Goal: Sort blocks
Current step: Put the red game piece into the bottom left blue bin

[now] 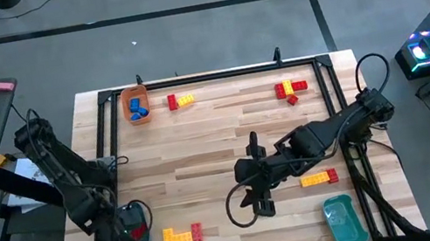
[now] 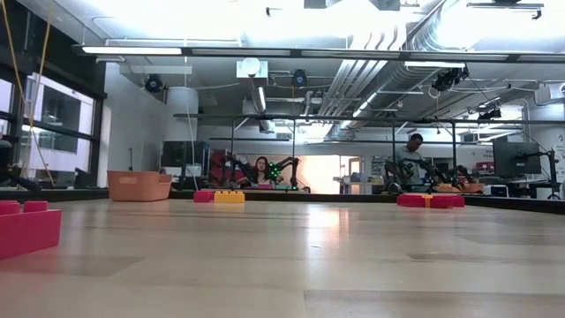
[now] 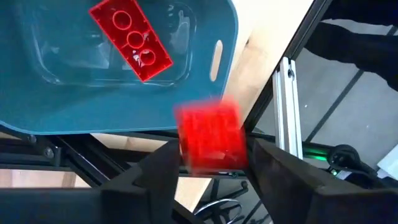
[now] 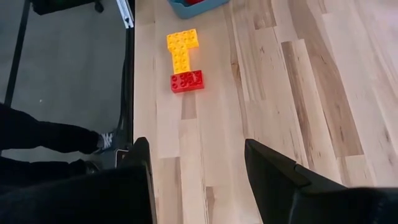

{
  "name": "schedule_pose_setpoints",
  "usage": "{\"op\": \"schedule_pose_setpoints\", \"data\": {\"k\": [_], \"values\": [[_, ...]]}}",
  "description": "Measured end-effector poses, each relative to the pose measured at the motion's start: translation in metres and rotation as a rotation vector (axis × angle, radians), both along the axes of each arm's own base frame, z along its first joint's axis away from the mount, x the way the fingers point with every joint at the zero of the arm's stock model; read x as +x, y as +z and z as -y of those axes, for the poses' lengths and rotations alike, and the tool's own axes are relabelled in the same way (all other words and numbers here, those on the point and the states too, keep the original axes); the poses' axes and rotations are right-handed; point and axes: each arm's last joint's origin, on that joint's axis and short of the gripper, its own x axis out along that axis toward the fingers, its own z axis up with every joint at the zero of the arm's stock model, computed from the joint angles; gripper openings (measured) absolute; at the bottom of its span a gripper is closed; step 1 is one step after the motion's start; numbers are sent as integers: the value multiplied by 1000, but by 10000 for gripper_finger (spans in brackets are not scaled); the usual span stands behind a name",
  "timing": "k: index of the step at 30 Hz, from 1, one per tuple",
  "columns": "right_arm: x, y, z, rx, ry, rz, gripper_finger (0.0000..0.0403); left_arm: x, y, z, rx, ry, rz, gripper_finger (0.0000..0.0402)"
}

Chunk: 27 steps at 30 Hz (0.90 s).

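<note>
My left gripper (image 3: 214,171) hangs open over the near left corner, above the rim of a teal tray (image 3: 74,106) that holds one red block (image 3: 130,37). A second red block (image 3: 211,134) shows blurred between its fingertips. My right gripper (image 4: 199,162) stands open above bare wood mid-table (image 1: 254,189), holding nothing. Loose blocks lie flat on the table: a yellow and red row (image 1: 182,235) near the front, another row (image 1: 318,178) beside the right arm, and two groups at the far side (image 1: 180,101) (image 1: 289,90). My left gripper has the blurred red block (image 3: 211,134) between its fingertips, pointing steeply down above the teal tray's edge. The block is smeared while the fingers (image 3: 155,174) look sharp. I cannot tell whether either finger touches it.
An orange tray (image 1: 137,107) with blue blocks stands at the far left, a second teal tray (image 1: 344,220) at the near right corner. A black frame (image 1: 207,76) borders the table. People sit in the room beyond (image 2: 410,159).
</note>
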Motion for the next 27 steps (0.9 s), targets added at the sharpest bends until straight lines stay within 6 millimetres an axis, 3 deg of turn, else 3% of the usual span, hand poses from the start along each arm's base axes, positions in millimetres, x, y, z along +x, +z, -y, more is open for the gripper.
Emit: {"op": "schedule_pose_setpoints", "data": {"k": [6, 10, 13, 16, 21, 24, 27], "values": [[0, 0, 0, 7, -8, -1, 139, 6, 0, -4, 6, 4, 25, 238], [0, 0, 0, 10, -9, -2, 139, 17, 0, -9, 55, 11, 157, 247], [0, 0, 0, 27, -30, -6, 139, 38, 3, -13, 59, 20, 341, 247], [0, 0, -1, 45, -51, -10, 139, 69, 1, -22, 69, 150, 451, 245], [-4, 0, -7, 66, -45, -23, 139, 114, -34, -28, 101, 350, 380, 236], [-8, -1, -14, 65, -21, -38, 139, 130, -61, -19, 114, 488, 293, 230], [-12, -2, -18, 54, -6, -59, 139, 148, -73, 0, 96, 647, 302, 222]]}}
